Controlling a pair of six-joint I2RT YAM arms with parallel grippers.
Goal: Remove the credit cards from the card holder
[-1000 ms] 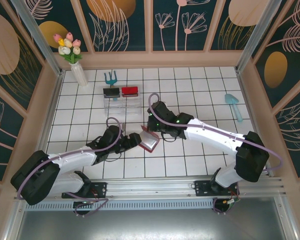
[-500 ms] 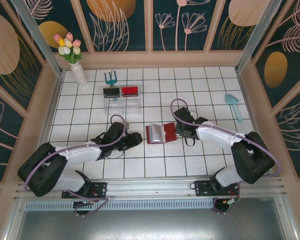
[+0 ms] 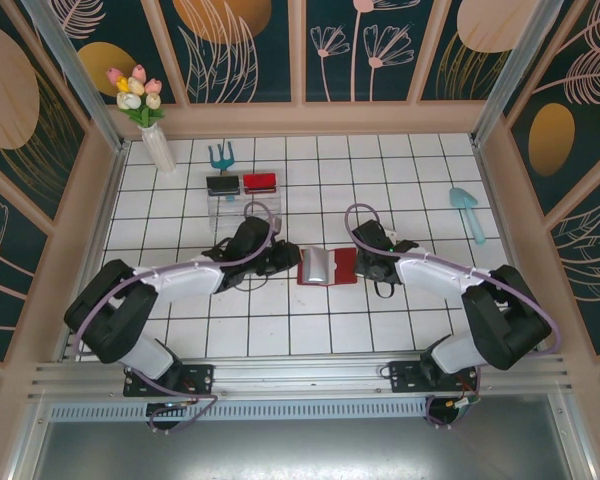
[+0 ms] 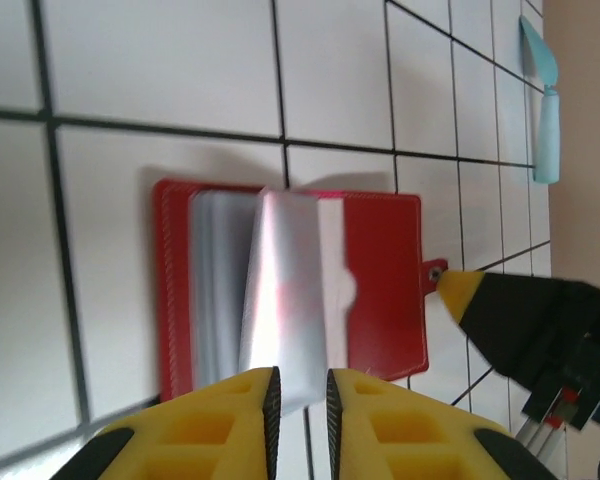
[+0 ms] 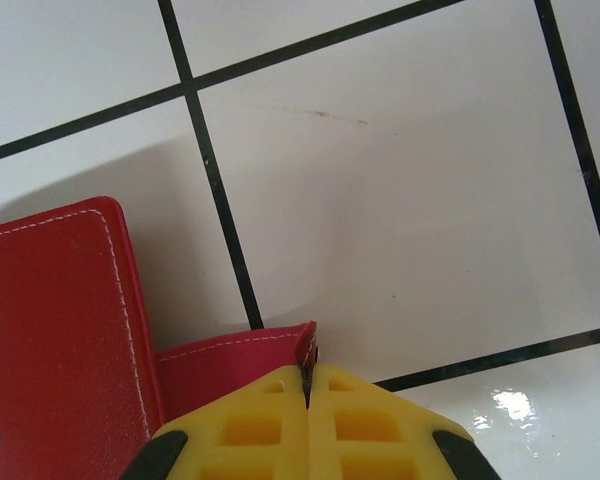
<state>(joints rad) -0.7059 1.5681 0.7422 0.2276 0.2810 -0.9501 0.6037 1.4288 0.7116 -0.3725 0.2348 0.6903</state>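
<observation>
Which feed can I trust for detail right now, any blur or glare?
Left wrist: the card holder cover is fairly sharp, but its grey pockets are smeared. Right wrist: the cover's stitching is crisp, with glare on the tile at lower right. Top external: even light, soft shadows.

Bright, even overhead light washes the tiled floor [image 3: 400, 170]; shadows stay soft. Just ahead of the left gripper's [image 4: 300, 378] jaws, the card holder's [image 4: 380, 290] clear pockets smear, perhaps from motion. Low and right of the right gripper's [image 5: 307, 368] jaws, glare glints off the glaze.
</observation>
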